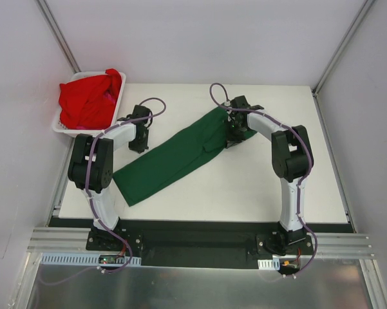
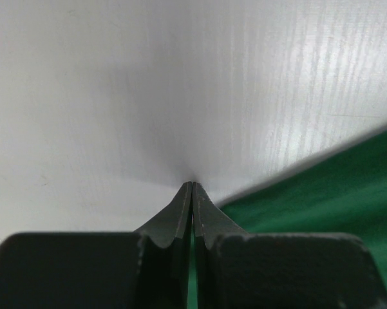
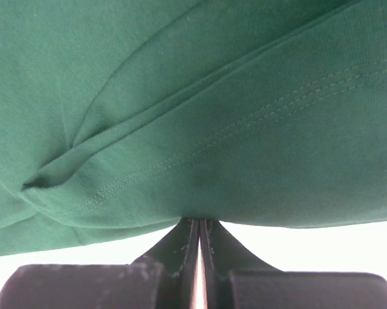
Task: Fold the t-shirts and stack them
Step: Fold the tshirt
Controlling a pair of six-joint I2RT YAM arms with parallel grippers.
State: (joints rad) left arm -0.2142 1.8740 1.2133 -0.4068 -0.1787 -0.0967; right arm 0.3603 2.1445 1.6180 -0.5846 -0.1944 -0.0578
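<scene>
The dark green t-shirt (image 1: 174, 158) lies folded into a long strip running diagonally across the white table (image 1: 245, 187). My right gripper (image 1: 234, 138) is at its far right end. In the right wrist view it (image 3: 198, 221) is shut, its tips at the hemmed edge of the green cloth (image 3: 193, 96). My left gripper (image 1: 139, 147) is just left of the strip. It is shut (image 2: 192, 184) with its tips on bare table and nothing between them, and the green cloth (image 2: 322, 193) lies just to its right. Red t-shirts (image 1: 87, 100) are bundled in the basket.
The white slotted basket (image 1: 57, 124) stands off the table's far left corner, against the left wall. Grey walls enclose the table at the back and on both sides. The arm bases sit on the rail at the near edge.
</scene>
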